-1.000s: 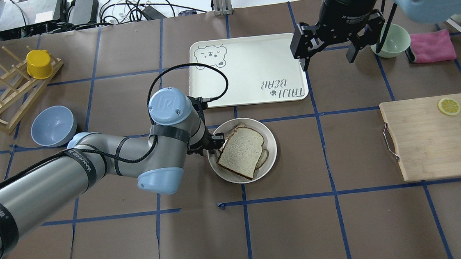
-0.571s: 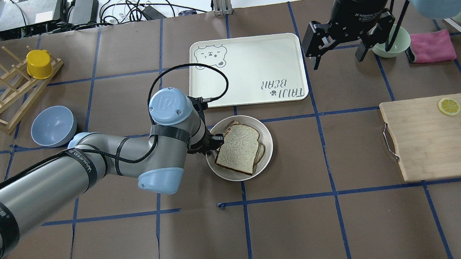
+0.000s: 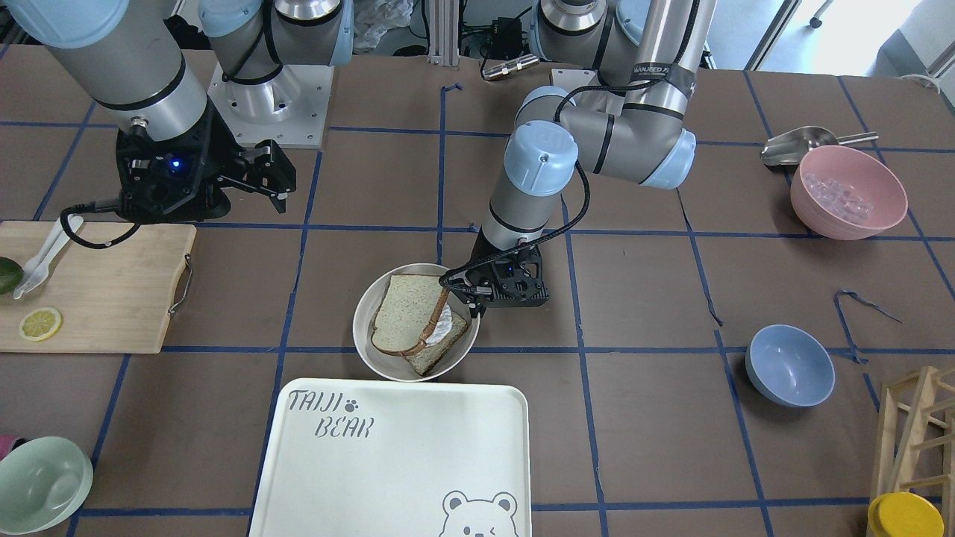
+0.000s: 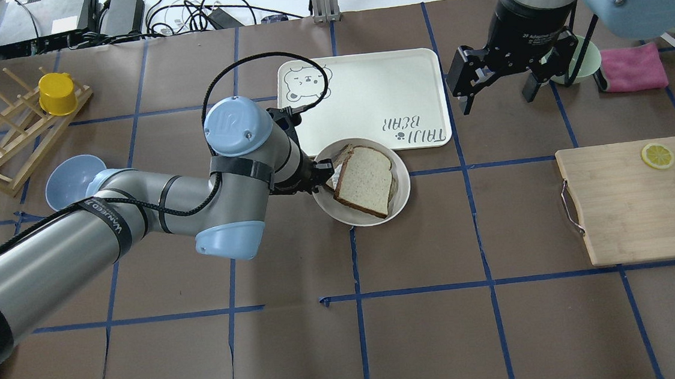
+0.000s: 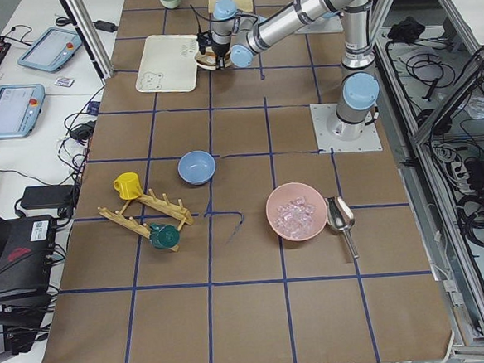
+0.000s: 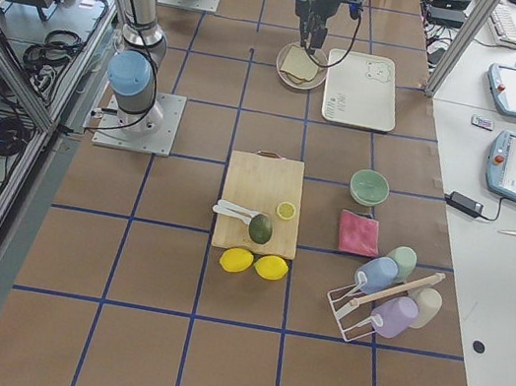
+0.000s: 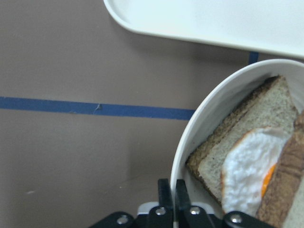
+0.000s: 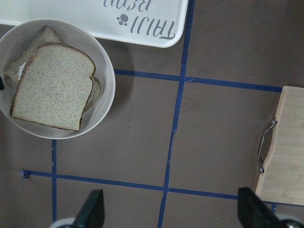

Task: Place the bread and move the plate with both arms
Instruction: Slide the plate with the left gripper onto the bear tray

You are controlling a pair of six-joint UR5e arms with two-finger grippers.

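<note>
The cream-white plate (image 4: 345, 216) holds the plain bread slice (image 4: 364, 181), which leans over a smaller slice bearing a fried egg (image 7: 247, 166). My left gripper (image 4: 319, 176) is shut on the plate's left rim (image 7: 190, 142), with its fingers (image 7: 165, 199) pinching the edge. The plate's far rim overlaps the near edge of the bear tray (image 4: 360, 91). My right gripper (image 4: 499, 101) is open and empty, hanging high to the right of the tray. Its view looks down on the plate (image 8: 107, 95) and the bread (image 8: 52, 92).
A wooden cutting board (image 4: 628, 209) with a lemon slice, avocado and white cutlery lies at the right. A green bowl (image 4: 583, 58) and pink cloth (image 4: 632, 67) sit back right. A blue bowl (image 4: 66, 181) and wooden rack with a yellow cup (image 4: 57, 93) are at the left.
My left gripper has carried the plate with the bread away from me and to the right, up to the tray's near edge. My right gripper has drifted slightly right and down.
</note>
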